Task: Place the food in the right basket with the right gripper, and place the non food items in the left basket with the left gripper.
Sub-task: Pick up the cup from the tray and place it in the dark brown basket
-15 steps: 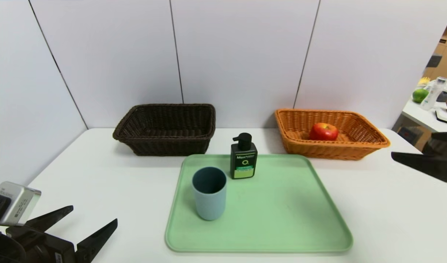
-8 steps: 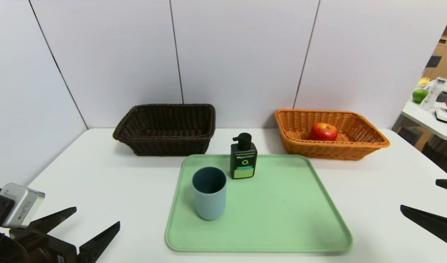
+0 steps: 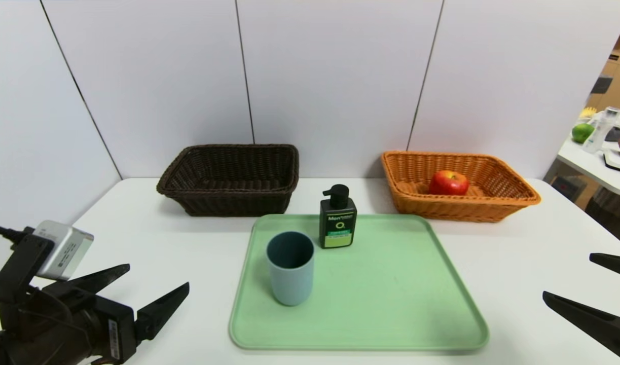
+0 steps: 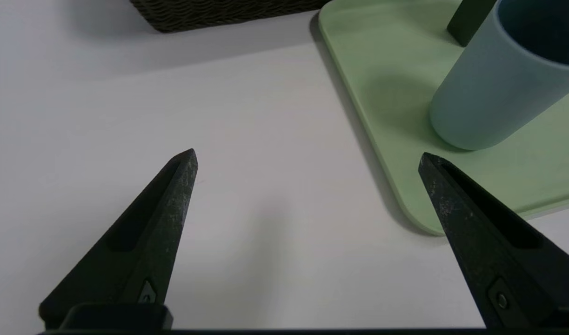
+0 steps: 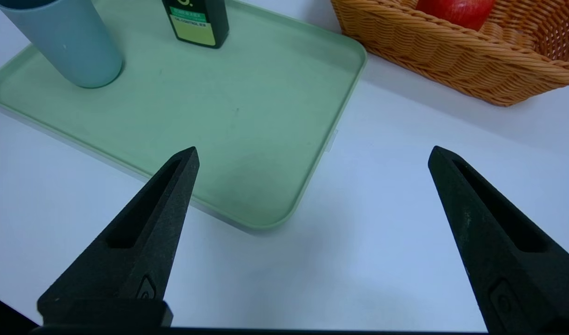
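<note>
Two non-food items wait on the green tray (image 3: 391, 284): a smooth matte tumbler (image 3: 290, 268) ahead and to the right of our left pincer (image 3: 150, 291), and a boxy black pump bottle (image 3: 337, 216) farther off beyond it. The left pincer hangs low over the tabletop (image 3: 162, 243), spread wide and empty. We judge the tumbler comes next: straddle its straight wall mid-height, squeeze gently, since slick plastic may slip, then carry it to the dark woven left basket (image 3: 231, 177), well ahead. The glossy apple (image 3: 448, 183) already sits in the orange wicker right basket (image 3: 457, 185). Our right pincer (image 3: 588, 284) rests spread, empty.
</note>
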{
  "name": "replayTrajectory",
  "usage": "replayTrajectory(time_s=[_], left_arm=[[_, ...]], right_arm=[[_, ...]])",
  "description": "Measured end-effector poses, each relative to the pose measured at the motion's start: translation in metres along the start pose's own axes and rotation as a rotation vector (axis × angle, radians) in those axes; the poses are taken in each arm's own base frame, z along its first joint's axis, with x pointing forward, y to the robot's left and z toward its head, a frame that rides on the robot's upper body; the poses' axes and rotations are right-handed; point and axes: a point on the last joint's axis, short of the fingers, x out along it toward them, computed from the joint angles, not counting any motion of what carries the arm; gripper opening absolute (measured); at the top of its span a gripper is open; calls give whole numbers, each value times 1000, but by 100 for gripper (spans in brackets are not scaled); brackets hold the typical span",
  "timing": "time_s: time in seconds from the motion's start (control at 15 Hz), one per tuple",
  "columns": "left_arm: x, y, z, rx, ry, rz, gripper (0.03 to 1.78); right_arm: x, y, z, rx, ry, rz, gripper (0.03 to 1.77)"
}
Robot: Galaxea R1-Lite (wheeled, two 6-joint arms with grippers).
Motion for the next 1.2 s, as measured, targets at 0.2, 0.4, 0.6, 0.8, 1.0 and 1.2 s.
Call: replayTrajectory(time_s=[0.2, 0.4, 0.6, 0.8, 1.0, 1.2], left_arm=[[13, -10, 21, 8, 13, -21, 169], [18, -21, 50, 1, 44, -40, 169], [20, -30, 79, -15, 104, -57, 169], [20, -43, 103, -38, 195, -87, 169], [22, -58, 118, -80, 328, -118, 169], [29, -73, 128, -100, 435, -143, 169]], right_arm=[[2, 1, -6, 0, 22, 15, 169], [3, 3, -12, 0, 40, 27, 169], [4, 4, -13, -4, 41, 38, 169], [6, 4, -12, -9, 46, 44, 169], [7, 4, -12, -14, 49, 48, 169], [7, 5, -14, -17, 54, 56, 169]])
